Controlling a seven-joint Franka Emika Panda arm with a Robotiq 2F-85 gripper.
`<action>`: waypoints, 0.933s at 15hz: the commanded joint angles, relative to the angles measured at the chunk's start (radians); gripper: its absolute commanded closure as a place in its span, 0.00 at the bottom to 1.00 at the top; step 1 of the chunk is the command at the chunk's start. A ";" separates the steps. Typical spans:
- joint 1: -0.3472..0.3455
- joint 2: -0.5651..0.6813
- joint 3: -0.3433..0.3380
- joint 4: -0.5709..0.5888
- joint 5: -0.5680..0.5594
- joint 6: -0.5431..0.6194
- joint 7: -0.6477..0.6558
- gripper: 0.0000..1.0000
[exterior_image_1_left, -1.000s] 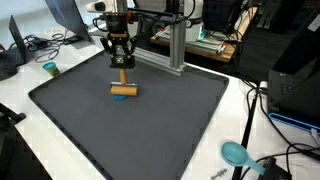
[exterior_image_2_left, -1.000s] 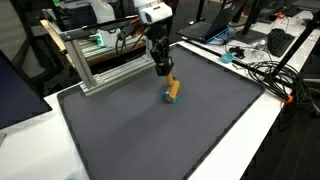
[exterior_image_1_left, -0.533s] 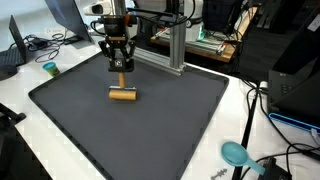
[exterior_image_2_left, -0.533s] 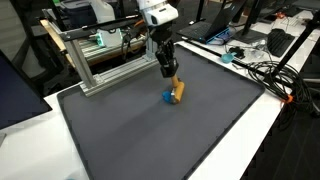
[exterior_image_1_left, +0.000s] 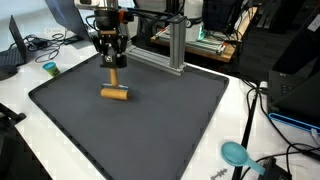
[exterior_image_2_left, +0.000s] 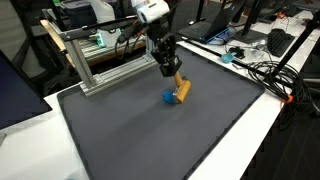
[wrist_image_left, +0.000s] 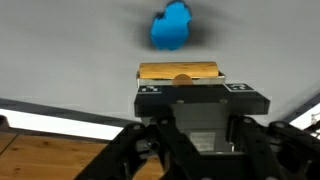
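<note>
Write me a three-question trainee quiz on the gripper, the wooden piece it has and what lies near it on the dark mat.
1. True or false: the gripper is shut on the wooden piece.
2. What colour is the small object that the wrist view shows near the wooden piece? A red, B blue, C green.
3. Fill in: the surface under the wooden piece is a dark ___.
Key: 1 true; 2 B; 3 mat.

The fingers (exterior_image_1_left: 106, 59) have shifted the wooden roller (exterior_image_1_left: 115, 93) sideways over the mat (exterior_image_1_left: 170, 125).
</note>
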 joint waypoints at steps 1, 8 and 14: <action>-0.050 -0.162 0.002 -0.059 0.109 -0.020 -0.033 0.78; 0.033 -0.418 -0.123 -0.210 -0.161 -0.066 0.086 0.78; 0.115 -0.395 -0.205 -0.204 -0.218 -0.055 0.138 0.53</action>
